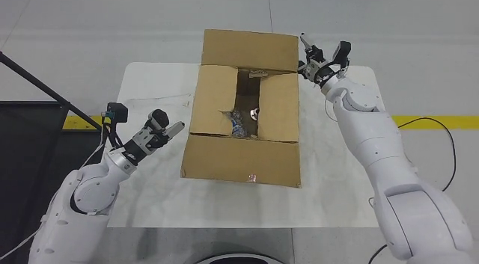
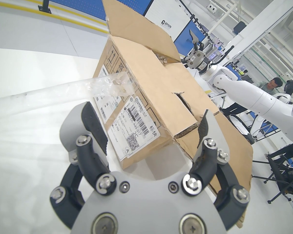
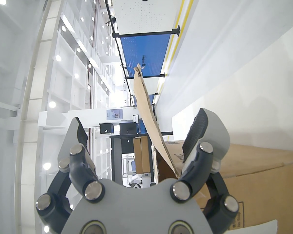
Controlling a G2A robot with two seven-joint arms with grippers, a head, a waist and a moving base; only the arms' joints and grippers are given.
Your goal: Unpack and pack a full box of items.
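Cardboard box (image 1: 241, 148) sits at the centre of the top view on the white-covered table (image 1: 337, 189), and we find it partly open. Its far flap (image 1: 251, 48) is tipped back toward the upper edge of the frame, and its near flap (image 1: 247, 170) is folded out toward the lower edge. The flap on the frame's left (image 1: 215, 101) and the flap on the frame's right (image 1: 278, 107) lie over the opening with a dark gap between them. Through that gap we make out items (image 1: 239, 123), something crumpled and bluish beside something pale, too small for us to tell what they are. In the left wrist view the box (image 2: 149, 79) shows a side wall with white labels (image 2: 134, 127) stuck on it, and a clear plastic strip (image 2: 63, 90) trails away from that wall over the table. The left gripper (image 1: 171, 123) hangs just left of the box in the top view, near its lower left corner and apart from it. Its own camera shows the left gripper (image 2: 146, 115) with fingers spread wide and nothing between them. The right gripper (image 1: 323, 48) is at the box's upper right corner, just beside the far flap. In the right wrist view the right gripper (image 3: 140, 120) also has its fingers apart, and the far flap (image 3: 146, 113) stands edge-on between them, close to one finger (image 3: 197, 132); we cannot tell whether they touch.
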